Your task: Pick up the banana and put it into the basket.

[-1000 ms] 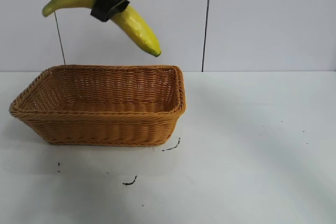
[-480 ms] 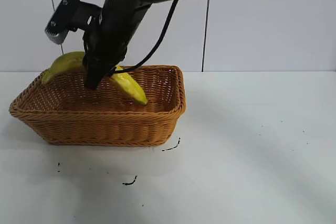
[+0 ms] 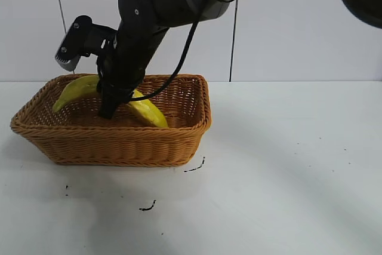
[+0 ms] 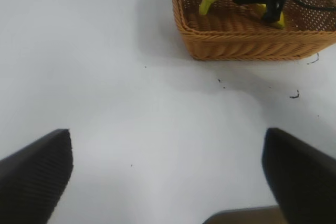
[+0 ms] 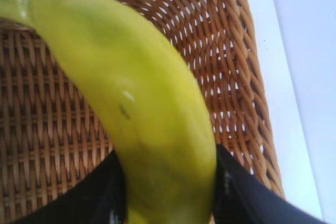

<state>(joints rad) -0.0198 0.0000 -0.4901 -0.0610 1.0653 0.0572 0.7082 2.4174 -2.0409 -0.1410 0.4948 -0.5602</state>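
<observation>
Nearest to us in the exterior view, the white table (image 3: 280,195) shows only a few small dark marks (image 3: 147,207) along its front edge, and nothing there concerns the task.

Just behind them, toward the table's left side, we find the woven wicker basket (image 3: 119,144), its braided rim flaring outward so that anything lowered in has room to settle. Inside it we see the banana (image 3: 146,110), already below the rim on one end: its greenish tip rises toward the basket's left wall while the yellower end points down toward the floor of the weave.

The right gripper (image 3: 110,103) reaches down into the basket from above and straddles the banana's middle (a sensible place to hold, since the fruit balances there). In the right wrist view we see its dark fingers (image 5: 231,192) flanking the banana (image 5: 131,108) on both sides, touching or very nearly so; we cannot tell whether they are pinching the fruit or have just let go. We judge the drop is at hand, the fruit low enough to land gently.

The left gripper (image 4: 168,177) waits over the bare table well away from the basket (image 4: 236,45), its fingers spread wide and holding nothing.
</observation>
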